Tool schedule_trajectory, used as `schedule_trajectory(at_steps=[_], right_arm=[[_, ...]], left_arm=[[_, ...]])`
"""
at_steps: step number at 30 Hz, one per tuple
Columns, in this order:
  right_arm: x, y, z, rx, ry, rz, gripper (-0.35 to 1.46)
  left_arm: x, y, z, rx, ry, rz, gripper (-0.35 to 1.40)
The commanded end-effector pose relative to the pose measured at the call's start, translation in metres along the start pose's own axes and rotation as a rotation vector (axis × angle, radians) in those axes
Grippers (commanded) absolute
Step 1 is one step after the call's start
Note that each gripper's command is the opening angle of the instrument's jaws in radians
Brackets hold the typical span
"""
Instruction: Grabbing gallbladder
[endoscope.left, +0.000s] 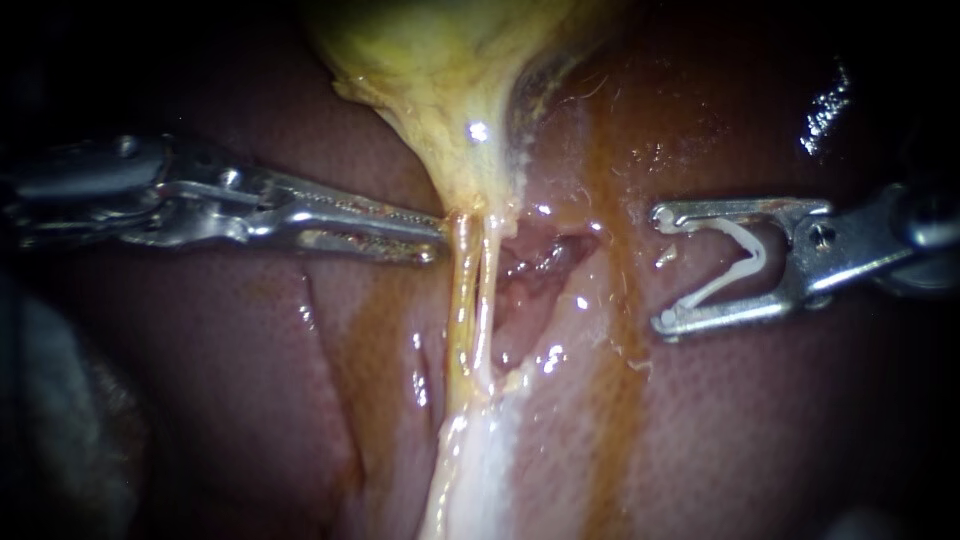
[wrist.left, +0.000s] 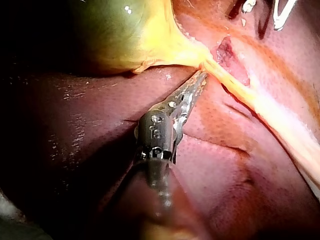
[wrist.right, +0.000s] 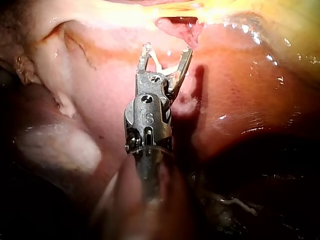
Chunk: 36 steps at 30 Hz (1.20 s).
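The yellow gallbladder (endoscope.left: 450, 60) narrows to a neck (endoscope.left: 468, 190), from which two pale tubes (endoscope.left: 463, 310) run down side by side over the liver (endoscope.left: 230, 380). My left instrument (endoscope.left: 436, 241) comes in from the left, its jaws open by a narrow gap. Their tips rest against the left edge of the neck where the tubes begin, as the left wrist view shows for the left instrument (wrist.left: 201, 76) below the gallbladder (wrist.left: 120, 35). My right instrument (endoscope.left: 662, 270) hangs right of the tubes, apart from the tissue, its wide jaws holding a white clip (endoscope.left: 735, 265).
A raw reddish pocket (endoscope.left: 540, 260) lies open in the tissue just right of the tubes. Wet, orange-stained liver surface (endoscope.left: 610, 400) lies between it and the right instrument (wrist.right: 167, 50), whose clip (wrist.right: 162, 64) points towards the pocket (wrist.right: 182, 27).
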<state>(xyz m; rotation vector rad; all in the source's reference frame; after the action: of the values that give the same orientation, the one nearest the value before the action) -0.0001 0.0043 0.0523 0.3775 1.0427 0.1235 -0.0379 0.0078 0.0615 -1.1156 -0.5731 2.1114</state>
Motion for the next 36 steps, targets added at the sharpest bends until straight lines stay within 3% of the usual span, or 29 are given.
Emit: schedule_trajectory(at_steps=[1,11,15,23,36], right_arm=[[0.0,0.0,0.0,0.0,0.0,0.0,0.5],[0.0,0.0,0.0,0.0,0.0,0.0,0.5],[0.0,0.0,0.0,0.0,0.0,0.0,0.5],[0.0,0.0,0.0,0.0,0.0,0.0,0.5],[0.0,0.0,-0.0001,0.0,0.0,0.0,0.5]], left_arm=[[0.0,0.0001,-0.0002,0.0,-0.001,-0.002,-0.35],[0.0014,0.001,-0.0025,-0.01,-0.004,-0.03,-0.35],[0.0023,0.0009,-0.0043,-0.02,-0.007,-0.036,-0.35],[0.0038,0.0003,-0.0079,0.002,0.009,-0.061,-0.35],[0.0038,0.0001,-0.0084,0.02,0.013,-0.073,-0.35]])
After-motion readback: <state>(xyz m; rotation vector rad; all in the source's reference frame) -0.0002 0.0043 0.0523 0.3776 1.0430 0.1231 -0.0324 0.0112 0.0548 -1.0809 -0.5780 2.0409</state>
